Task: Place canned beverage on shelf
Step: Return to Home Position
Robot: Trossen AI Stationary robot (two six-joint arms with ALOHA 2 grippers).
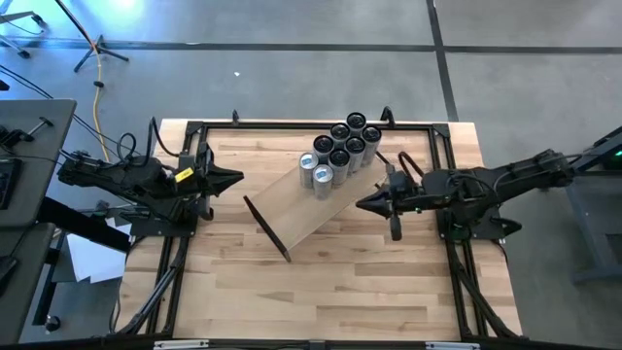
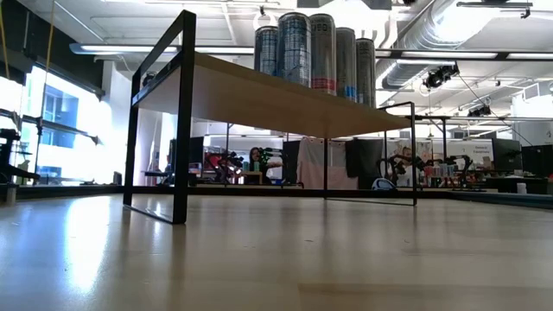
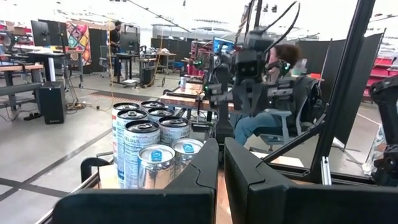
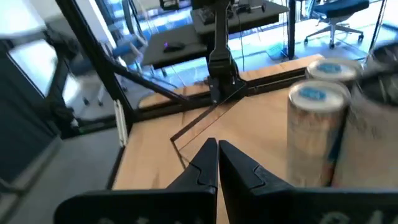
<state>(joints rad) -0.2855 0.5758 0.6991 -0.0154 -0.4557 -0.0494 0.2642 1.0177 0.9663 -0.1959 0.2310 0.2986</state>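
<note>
On the shelf, angled across the table, cans cluster at one end: lids in high view, tall sides in low view. Left claw and right claw, each pressed together, flank it.

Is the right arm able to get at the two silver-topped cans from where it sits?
Probably yes. The right gripper sits shut close beside the shelf, and nothing stands between it and the silver-topped cans at the near edge of the cluster. It would need to open first.
</note>
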